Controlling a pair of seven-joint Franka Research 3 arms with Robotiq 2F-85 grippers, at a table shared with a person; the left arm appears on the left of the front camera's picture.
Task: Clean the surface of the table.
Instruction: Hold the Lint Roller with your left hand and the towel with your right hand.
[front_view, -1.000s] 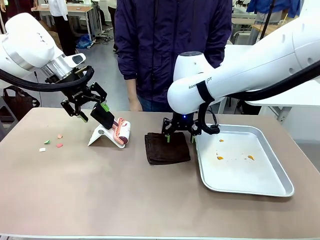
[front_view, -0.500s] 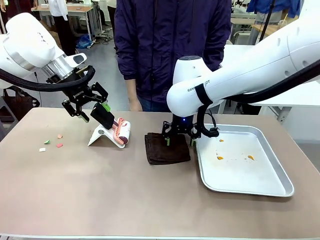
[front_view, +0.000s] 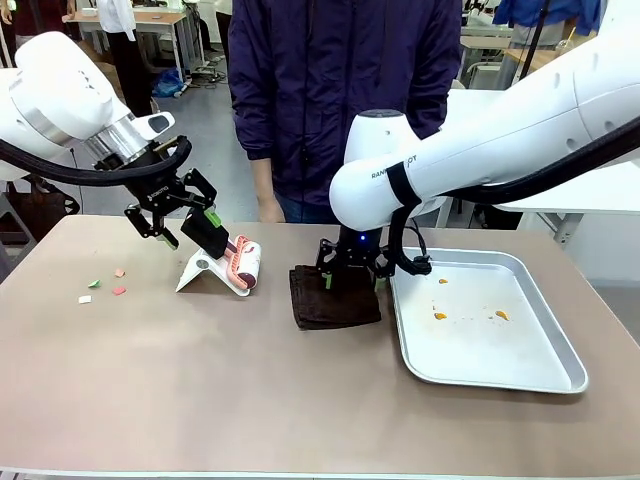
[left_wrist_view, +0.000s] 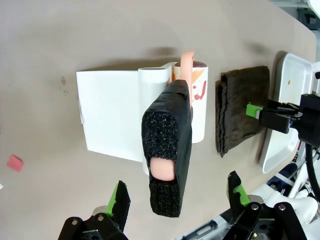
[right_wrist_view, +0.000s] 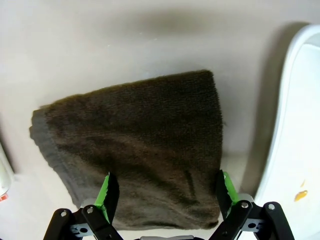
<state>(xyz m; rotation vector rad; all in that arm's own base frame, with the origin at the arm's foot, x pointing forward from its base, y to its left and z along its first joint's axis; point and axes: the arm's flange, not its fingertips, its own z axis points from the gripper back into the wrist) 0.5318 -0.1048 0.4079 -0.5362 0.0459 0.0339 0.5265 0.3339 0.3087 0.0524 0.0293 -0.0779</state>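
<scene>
A dark brown folded cloth (front_view: 335, 298) lies near the middle of the taupe desk (front_view: 200, 400), whose bare top spreads out from under the cloth on every side. The right tool (front_view: 352, 280) hangs over the cloth's far edge, released, its green-padded fingers (right_wrist_view: 109, 192) spread less wide than the cloth, one by its right edge and the other well in from its left edge; whether the pads touch the fabric I cannot tell. Just to the left of the cloth a lint roller (front_view: 246, 264) is propped in a white stand (front_view: 198, 271), its roll end nearest the cloth and its handle (front_view: 204, 232), wrapped in black foam, slanting up and away from the cloth. The left tool (front_view: 188, 227) is at that handle, likewise released: in the left wrist view the handle's end sits between the two fingers with a clear gap on either side, so nothing is grasped. Well to the left of the cloth, beyond the roller, a few small scraps (front_view: 118, 291) of pink, green and white lie scattered on the desk. Just to the right of the cloth, close beside it, a shiny metal tray (front_view: 560, 372) lies flat with some orange crumbs (front_view: 440, 315) in it. Beyond the cloth, at the desk's far side, stands a person (front_view: 340, 100) in a dark jacket
</scene>
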